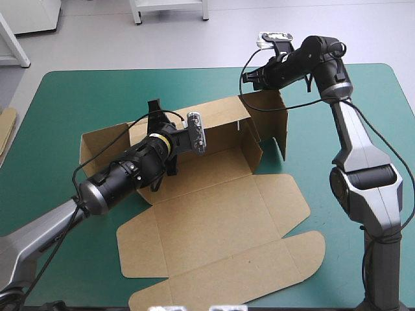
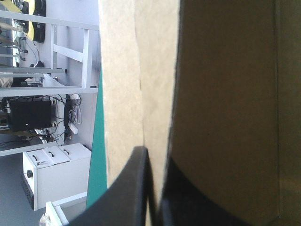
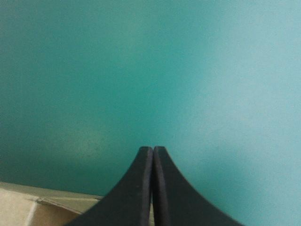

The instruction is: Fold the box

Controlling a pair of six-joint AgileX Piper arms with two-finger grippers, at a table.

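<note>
Left end effector pinching box wall; right end effector clenched near raised flap.

Bright, even light; soft shadows

Plain brown box, unprinted; teal-green cover, unpatterned, ahead of the right gripper; its fingers black; left gripper black, brown board between its fingers.
</note>
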